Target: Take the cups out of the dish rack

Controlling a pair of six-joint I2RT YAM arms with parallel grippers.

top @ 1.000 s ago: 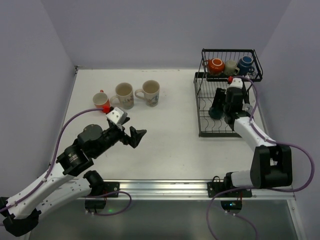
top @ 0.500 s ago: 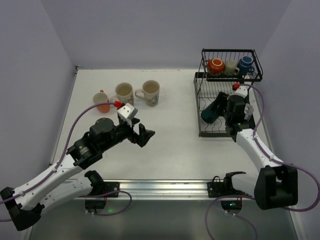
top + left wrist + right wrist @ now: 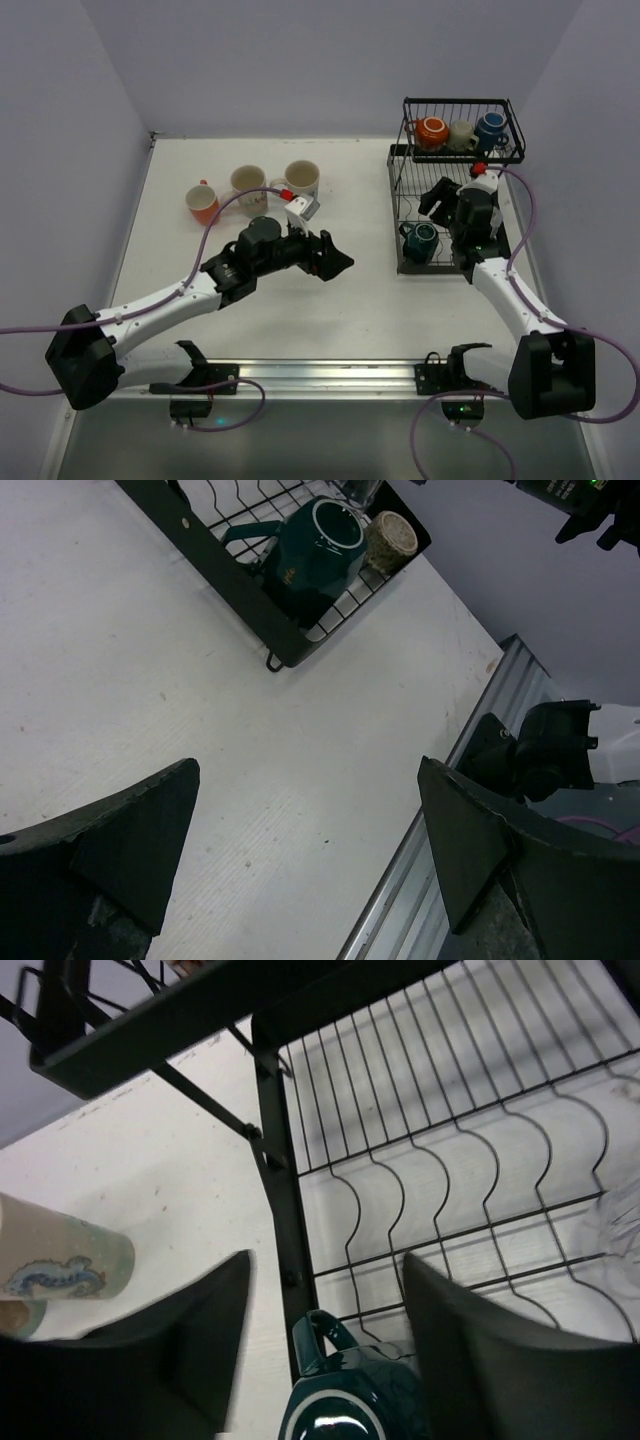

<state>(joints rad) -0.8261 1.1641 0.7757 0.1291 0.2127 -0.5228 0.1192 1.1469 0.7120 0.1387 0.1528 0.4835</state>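
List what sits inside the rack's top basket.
Three mugs stand in a row in the basket: an orange mug, a cream mug and a blue mug. The mugs cover the basket floor under them, so that part is hidden.

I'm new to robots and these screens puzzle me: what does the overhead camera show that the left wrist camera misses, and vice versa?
Only overhead: an orange cup, a cream cup and a blue cup in the upper basket, and an orange-red cup, a pale mug and a patterned mug on the table. Only left wrist: a small beige cup beside the teal mug, unseen overhead. Both: the teal mug in the lower tray of the dish rack and the open left gripper.
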